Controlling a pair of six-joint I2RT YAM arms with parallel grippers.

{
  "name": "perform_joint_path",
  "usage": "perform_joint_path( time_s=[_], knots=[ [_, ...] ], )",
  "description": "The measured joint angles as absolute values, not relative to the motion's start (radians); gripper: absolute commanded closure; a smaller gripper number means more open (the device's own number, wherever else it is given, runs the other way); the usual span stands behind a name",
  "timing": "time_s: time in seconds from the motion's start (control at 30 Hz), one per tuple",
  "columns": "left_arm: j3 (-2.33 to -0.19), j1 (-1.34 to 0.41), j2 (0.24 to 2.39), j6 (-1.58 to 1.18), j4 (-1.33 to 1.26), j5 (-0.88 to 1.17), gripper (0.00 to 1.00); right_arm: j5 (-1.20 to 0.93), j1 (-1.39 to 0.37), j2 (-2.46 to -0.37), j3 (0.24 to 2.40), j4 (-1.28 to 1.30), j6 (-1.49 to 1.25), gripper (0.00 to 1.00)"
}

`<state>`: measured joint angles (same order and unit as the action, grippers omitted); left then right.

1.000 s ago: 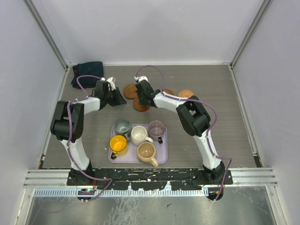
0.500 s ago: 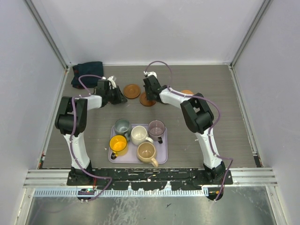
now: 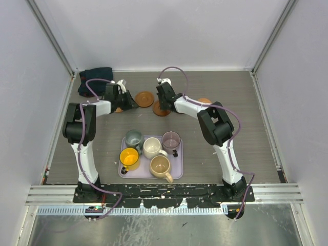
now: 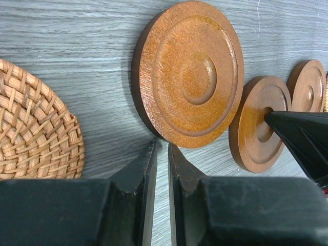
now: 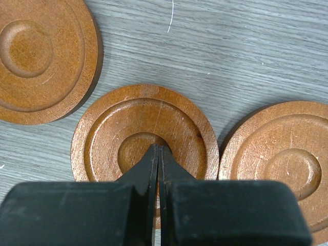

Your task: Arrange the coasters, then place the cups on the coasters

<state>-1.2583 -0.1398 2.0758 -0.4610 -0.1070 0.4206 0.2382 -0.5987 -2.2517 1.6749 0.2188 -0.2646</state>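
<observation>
Well, your right claw (image 5: 158,149) is closed, its tips pressing the centre of a coaster (image 5: 102,143) beyond the tray (image 3: 177,173). A second coaster (image 5: 277,154) all but touches its rim, and a third (image 5: 41,56) lies slightly apart. Your left claw (image 4: 161,149) is nearly closed on nothing, just beside that third rim, with a woven mat (image 4: 31,123) close by. The cups (image 3: 152,147) stand on the tray. Bare table (image 3: 102,143) separates the tray from the coasters.

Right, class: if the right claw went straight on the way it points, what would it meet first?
The middle coaster: the shut right claw points at its central dip and may be touching it.
</observation>
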Motion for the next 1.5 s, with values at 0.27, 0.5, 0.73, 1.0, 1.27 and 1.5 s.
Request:
perform_joint_path(
  time_s=[0.27,0.5,0.73,1.0,1.27,1.5],
  knots=[
    [-1.235,-0.123,2.037,-0.459,-0.078,0.443,0.8,0.238,-0.582,-2.265,1.7,0.237,-0.265,0.96],
    [-1.188,-0.102,1.897,-0.45,-0.043,0.446,0.75,0.234,-0.552,-2.291,1.745,0.249,-0.265,0.96],
    [-1.188,-0.101,1.821,-0.397,-0.009,0.43,0.73,0.231,-0.544,-2.341,1.819,0.252,-0.256,0.96],
    [-1.201,-0.097,1.821,-0.35,0.086,0.372,0.72,0.197,-0.542,-2.402,1.908,0.236,-0.229,0.95],
    [-1.261,-0.096,1.821,-0.318,0.145,0.334,0.72,0.18,-0.543,-2.411,1.927,0.235,-0.189,0.91],
    [-1.271,-0.094,1.821,-0.305,0.171,0.308,0.71,0.126,-0.573,-2.411,1.996,0.248,-0.159,0.89]
  ],
)
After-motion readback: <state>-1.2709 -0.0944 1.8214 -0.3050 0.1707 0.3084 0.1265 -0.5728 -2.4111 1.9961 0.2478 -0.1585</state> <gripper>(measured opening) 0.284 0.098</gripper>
